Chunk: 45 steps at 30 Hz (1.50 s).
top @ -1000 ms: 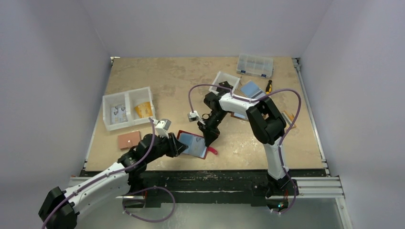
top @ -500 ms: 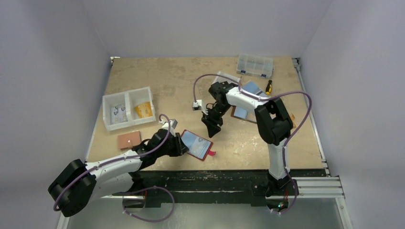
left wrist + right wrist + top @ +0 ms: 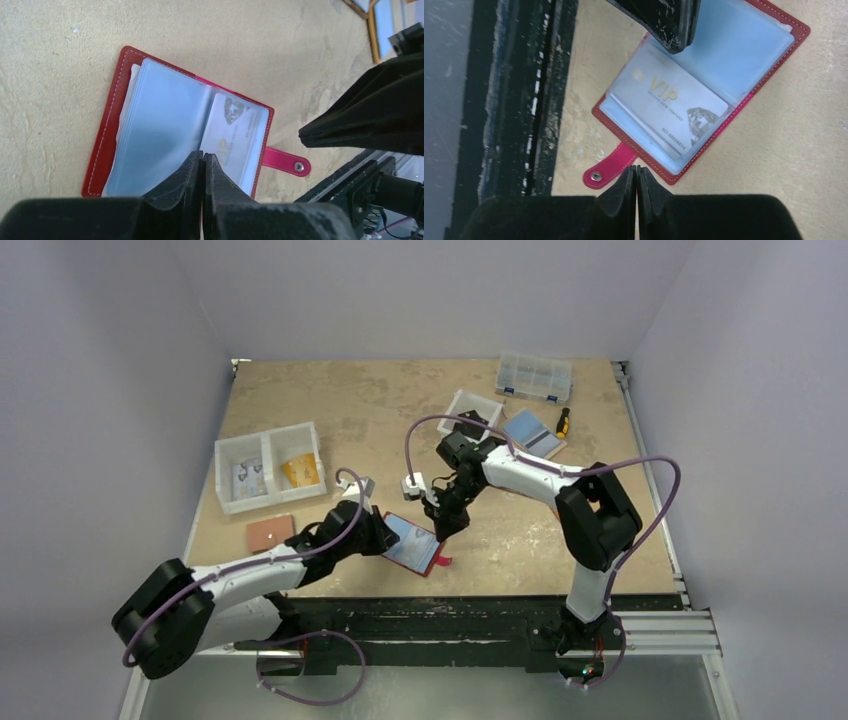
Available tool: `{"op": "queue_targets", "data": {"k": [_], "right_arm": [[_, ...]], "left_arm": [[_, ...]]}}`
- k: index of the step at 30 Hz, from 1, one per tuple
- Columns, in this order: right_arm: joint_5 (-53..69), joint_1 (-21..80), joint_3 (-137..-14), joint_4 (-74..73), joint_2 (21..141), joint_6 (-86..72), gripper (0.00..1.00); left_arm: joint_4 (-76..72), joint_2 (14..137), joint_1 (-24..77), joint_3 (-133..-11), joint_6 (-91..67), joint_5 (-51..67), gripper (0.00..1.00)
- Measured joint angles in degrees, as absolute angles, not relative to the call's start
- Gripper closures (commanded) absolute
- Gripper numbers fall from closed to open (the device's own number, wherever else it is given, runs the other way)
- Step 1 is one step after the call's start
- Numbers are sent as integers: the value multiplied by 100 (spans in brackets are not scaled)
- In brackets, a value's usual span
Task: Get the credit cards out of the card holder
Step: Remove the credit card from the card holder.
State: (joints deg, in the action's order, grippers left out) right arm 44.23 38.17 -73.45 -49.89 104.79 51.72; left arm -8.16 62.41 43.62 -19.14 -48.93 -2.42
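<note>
Bright, even overhead light; soft shadows on table (image 3: 330, 410); wrist views sharp mid-frame, foreground dark, blurred.

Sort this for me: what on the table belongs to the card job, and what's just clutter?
Job:
- card holder, lying open
- VIP card, in its sleeve
- left pincer and right pincer, both shut, close by the holder

Clutter:
- white bin
- tan holder
- clear box
- screwdriver
- small tray

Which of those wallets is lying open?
The dark red card holder, near the front edge, clear sleeves showing; the small tan holder left of it looks closed.
</note>
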Motion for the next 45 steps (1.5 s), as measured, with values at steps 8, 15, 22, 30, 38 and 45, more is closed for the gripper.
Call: {"op": "queue_targets", "data": {"k": [8, 15, 22, 30, 38, 45], "right_arm": [[3820, 4167, -7262, -4342, 10551, 4932, 83], [3793, 4099, -7328, -4206, 10954, 4338, 61], [4056, 3815, -7509, -4357, 11063, 3918, 50], [4287, 3629, -7568, -4486, 11067, 3555, 42], [4488, 3638, -7682, -4536, 11404, 3170, 39], [4628, 3632, -7688, -4554, 11559, 2947, 44]], "left_arm": [[-1203, 7371, 4357, -2082, -4906, -67, 100], [-1446, 7432, 4357, -1997, -5065, 16, 100], [-1750, 7387, 4357, -1785, -5295, 34, 100], [-1811, 7273, 4357, -1651, -5450, 38, 100], [-1861, 7275, 4357, -1621, -5524, 75, 100], [-1938, 7328, 4357, -1610, -5621, 113, 100]]}}
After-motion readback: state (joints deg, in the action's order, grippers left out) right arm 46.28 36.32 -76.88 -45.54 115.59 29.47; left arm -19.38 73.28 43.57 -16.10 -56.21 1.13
